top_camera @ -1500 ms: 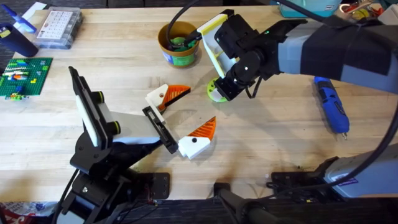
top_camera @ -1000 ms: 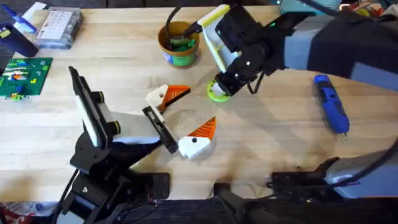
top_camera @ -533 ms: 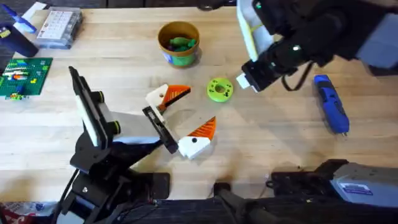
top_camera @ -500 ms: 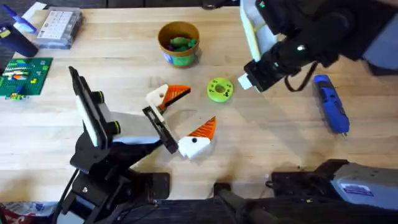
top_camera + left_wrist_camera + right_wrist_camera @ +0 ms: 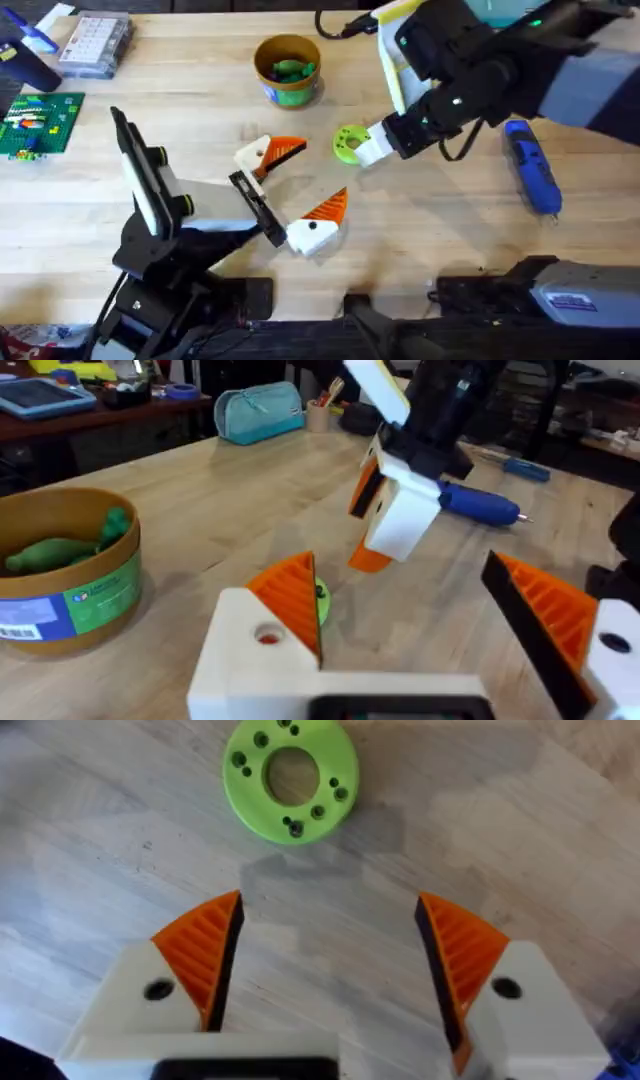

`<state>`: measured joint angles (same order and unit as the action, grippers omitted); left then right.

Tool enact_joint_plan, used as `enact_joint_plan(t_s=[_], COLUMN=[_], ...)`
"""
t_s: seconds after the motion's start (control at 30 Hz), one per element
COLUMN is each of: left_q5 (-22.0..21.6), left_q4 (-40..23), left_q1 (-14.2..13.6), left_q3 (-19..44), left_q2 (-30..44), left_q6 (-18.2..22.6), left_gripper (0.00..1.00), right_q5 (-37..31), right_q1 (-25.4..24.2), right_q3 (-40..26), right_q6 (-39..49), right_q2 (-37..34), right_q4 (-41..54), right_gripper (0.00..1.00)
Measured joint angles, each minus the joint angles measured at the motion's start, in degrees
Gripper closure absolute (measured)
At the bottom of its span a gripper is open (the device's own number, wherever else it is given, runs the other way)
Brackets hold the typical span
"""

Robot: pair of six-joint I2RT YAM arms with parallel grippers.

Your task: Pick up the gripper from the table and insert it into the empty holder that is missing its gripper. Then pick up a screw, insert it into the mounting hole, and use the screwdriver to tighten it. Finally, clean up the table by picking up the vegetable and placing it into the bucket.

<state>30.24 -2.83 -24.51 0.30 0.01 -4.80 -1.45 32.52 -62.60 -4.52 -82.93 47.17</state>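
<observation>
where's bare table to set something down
Bare wood lies between the lime-green disc and the screwdriver, toward the near edge, and between the brick plate and the bucket. It is mostly bare around the left gripper.

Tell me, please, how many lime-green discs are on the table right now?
1. The disc lies flat on the wood near the table's middle, apart from the bucket and just ahead of the open right gripper. Others could be hidden under the right arm.
</observation>
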Motion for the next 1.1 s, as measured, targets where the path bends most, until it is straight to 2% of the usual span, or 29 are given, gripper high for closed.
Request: enact_joint_plan(t_s=[0.33, 0.43, 0.57, 0.7, 1.1], left_q5=[0.0, 0.0, 0.0, -0.02, 0.0], left_q4=[0.0, 0.0, 0.02, 0.02, 0.0], left_q1=[0.0, 0.0, 0.0, 0.0, 0.0], left_q3=[0.0, 0.0, 0.0, 0.0, 0.0], left_q2=[0.0, 0.0, 0.0, 0.0, 0.0], left_q6=[0.0, 0.0, 0.0, 0.0, 0.0], left_gripper=[0.009, 0.009, 0.009, 0.009, 0.009], right_q5=[-0.02, -0.03, -0.06, -0.04, -0.83], right_q1=[0.65, 1.81, 3.44, 4.23, 4.45], right_q3=[0.32, 0.34, 0.41, 0.43, 0.41], right_q6=[-0.21, 0.15, 1.66, 2.35, 3.08], right_q2=[-6.88, -8.93, -9.98, -10.11, -12.71], right_q4=[-6.41, -7.46, -8.56, -9.46, -10.77], right_gripper=[0.009, 0.088, 0.263, 0.375, 0.612])
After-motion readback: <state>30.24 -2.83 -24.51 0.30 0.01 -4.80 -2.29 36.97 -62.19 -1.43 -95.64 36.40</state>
